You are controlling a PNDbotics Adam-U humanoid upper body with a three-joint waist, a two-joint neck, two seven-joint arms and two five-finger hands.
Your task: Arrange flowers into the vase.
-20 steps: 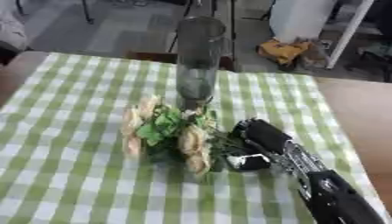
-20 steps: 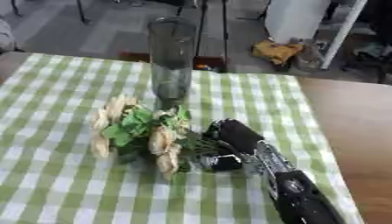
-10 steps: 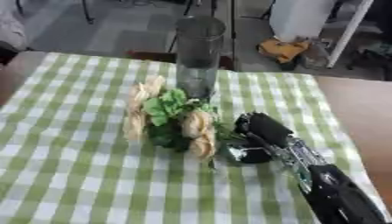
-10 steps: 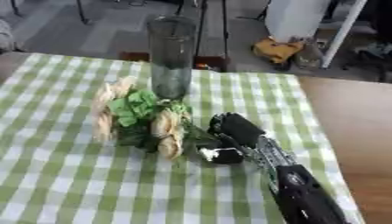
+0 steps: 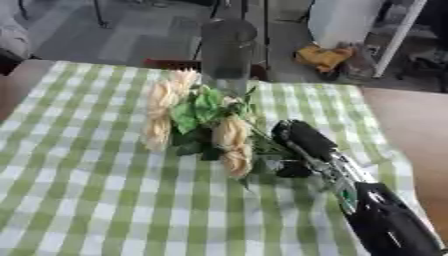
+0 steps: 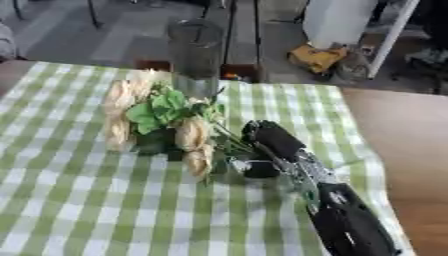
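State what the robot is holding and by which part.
The right hand holds the bunch of cream flowers by the lower stems, blooms pointing toward the glass vase. No left hand shows.

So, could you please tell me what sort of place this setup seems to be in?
Probably a lab or workshop: a checked tablecloth covers a table on a grey hard floor, with white equipment and clutter behind.

vase [image 5: 227, 54] close behind flowers [image 5: 203, 118], cloth [image 5: 79, 200] open at left
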